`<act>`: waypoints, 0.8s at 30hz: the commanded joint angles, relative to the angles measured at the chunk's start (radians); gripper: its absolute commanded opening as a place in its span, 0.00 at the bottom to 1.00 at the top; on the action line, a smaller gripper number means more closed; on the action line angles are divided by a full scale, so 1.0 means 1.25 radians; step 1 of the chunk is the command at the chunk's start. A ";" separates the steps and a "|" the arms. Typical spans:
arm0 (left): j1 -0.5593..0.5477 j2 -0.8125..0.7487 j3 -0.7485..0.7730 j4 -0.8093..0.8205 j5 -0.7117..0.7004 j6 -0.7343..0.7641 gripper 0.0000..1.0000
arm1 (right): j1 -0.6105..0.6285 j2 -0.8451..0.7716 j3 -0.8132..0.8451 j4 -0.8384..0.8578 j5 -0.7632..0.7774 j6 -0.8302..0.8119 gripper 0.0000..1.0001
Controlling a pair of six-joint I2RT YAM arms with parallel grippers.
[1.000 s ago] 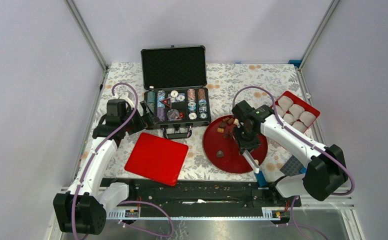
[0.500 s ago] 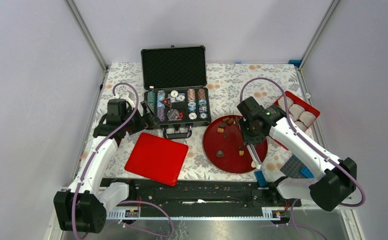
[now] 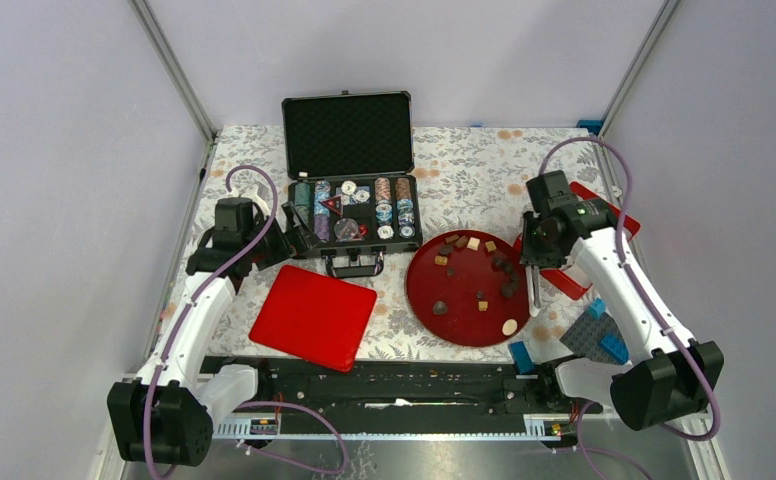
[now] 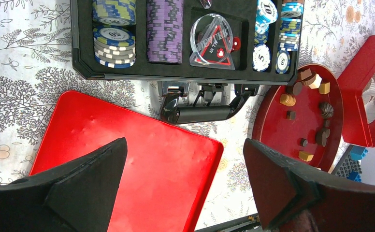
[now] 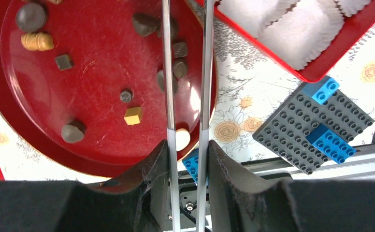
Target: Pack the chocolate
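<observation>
Reading off the left wrist view now. In the open poker chip case (image 4: 79, 53), far side of the bench, the top chip of the blue-and-yellow stack (image 4: 113, 35) at the left end looks like a "50", though it sits turned sideways. Moving right, the clear triangular plaque (image 4: 212, 41) carries red lettering, "ALL IN" as best I can make out, with what seems a small red heart mark. Right end of the case: the cyan chip (image 4: 267, 7) shows "10", the white chip (image 4: 262, 50) nearer me a "5". From the top camera the chip faces are too small to read.
</observation>
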State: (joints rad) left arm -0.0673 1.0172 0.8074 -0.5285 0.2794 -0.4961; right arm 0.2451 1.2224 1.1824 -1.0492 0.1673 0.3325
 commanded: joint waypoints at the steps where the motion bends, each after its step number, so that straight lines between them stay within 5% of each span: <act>1: -0.002 0.007 0.022 0.034 -0.008 0.019 0.99 | -0.072 -0.027 0.003 0.021 -0.005 -0.017 0.16; 8: -0.002 0.011 0.020 0.034 -0.007 0.020 0.99 | -0.174 -0.015 -0.023 0.069 -0.055 -0.004 0.17; 24: -0.003 0.037 0.038 0.033 -0.004 0.022 0.99 | -0.179 -0.051 -0.081 0.012 -0.187 0.044 0.20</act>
State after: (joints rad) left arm -0.0681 1.0512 0.8078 -0.5282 0.2787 -0.4797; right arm 0.0223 1.1908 1.0908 -1.0080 0.0235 0.3603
